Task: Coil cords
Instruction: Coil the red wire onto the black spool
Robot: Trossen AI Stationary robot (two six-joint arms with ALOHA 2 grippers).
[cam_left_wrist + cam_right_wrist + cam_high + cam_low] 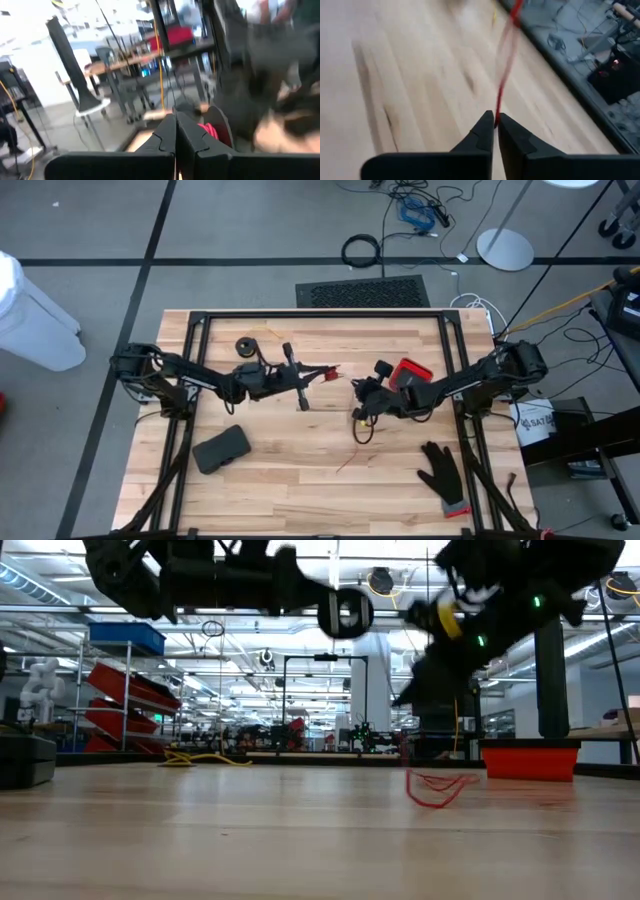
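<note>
Lying nearest on the table are one black glove and one dark pad. Mid-table, the right gripper pinches the one visible red cord; the left gripper holds its wound part. Farther off sits one black spool.

Overhead camera straight down, tabletop-level camera across table, 2 close wrist cameras, all sharing the wood surface

two robot arms, one red cord, one black spool, one black glove, one red bin, one dark pad on one table.
</note>
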